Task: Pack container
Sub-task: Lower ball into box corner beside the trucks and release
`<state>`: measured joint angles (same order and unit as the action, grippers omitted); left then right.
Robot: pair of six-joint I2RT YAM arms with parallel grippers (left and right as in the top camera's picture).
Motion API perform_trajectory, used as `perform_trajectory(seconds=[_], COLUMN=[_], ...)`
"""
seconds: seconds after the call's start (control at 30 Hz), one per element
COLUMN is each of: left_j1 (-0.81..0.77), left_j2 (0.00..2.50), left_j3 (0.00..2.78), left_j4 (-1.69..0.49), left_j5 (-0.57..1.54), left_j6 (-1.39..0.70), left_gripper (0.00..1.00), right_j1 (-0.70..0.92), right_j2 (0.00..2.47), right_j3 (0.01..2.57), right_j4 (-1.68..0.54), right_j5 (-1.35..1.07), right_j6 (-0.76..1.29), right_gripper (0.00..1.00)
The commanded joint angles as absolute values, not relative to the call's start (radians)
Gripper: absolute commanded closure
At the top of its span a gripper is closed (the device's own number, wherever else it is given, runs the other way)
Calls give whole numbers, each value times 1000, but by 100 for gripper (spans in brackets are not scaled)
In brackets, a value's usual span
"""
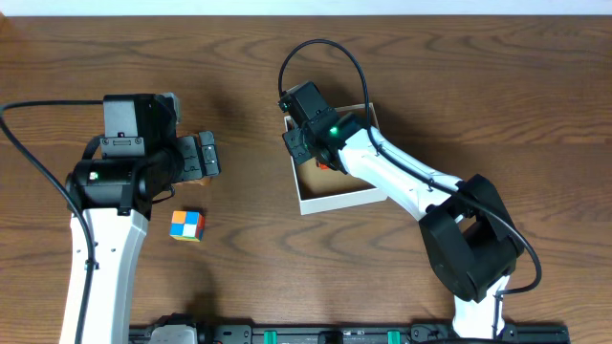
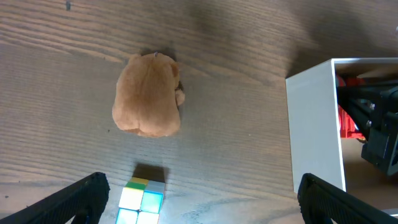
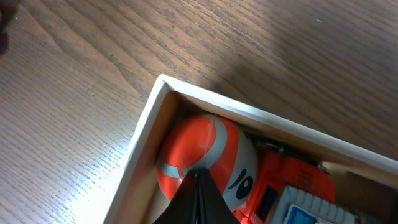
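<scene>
The container (image 1: pixel 337 201) is a shallow white-walled box with a brown inside, at the table's centre. My right gripper (image 1: pixel 308 153) reaches into its far left corner. In the right wrist view its fingers (image 3: pixel 199 177) are shut together, tip against an orange and grey ball toy (image 3: pixel 211 149) beside the container's wall (image 3: pixel 144 127). A red-orange toy with a blue panel (image 3: pixel 292 199) lies next to the ball. My left gripper (image 1: pixel 205 155) is open and empty (image 2: pixel 202 185) above a brown plush toy (image 2: pixel 147 94) and a coloured cube (image 1: pixel 187 225), which also shows in the left wrist view (image 2: pixel 142 198).
The wooden table (image 1: pixel 459 86) carries nothing else. The container's white wall (image 2: pixel 314 124) stands to the right of the plush toy. The right arm's black cable (image 1: pixel 325 48) loops above the container.
</scene>
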<state>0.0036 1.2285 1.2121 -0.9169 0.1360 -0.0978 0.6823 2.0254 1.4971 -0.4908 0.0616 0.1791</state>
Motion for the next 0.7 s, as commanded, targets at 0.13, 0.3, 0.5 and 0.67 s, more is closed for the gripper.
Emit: perform_trajectory(seconds=[0.13,0.3,0.5,0.67], left_j1=[4,4,4,4], left_j2=[1229,1228,1228,1228], left_j3=[1230,1230,1230,1230], left_j4=[-921,-920,-928,-950], left_j5=[146,146,146,130], left_j6=[-99,-99,-99,-99], left_gripper=[2,2,2,2], right_j1=[681,673,645,549], right_j2=[2038,1958,1790,1643], right_j3=[1526,1557,1569,1569], right_j4=[-488,-505,-575,-729], right_j5=[58,137,288,295], right_j6=[185,169,203,329], right_gripper=[99,97,73,3])
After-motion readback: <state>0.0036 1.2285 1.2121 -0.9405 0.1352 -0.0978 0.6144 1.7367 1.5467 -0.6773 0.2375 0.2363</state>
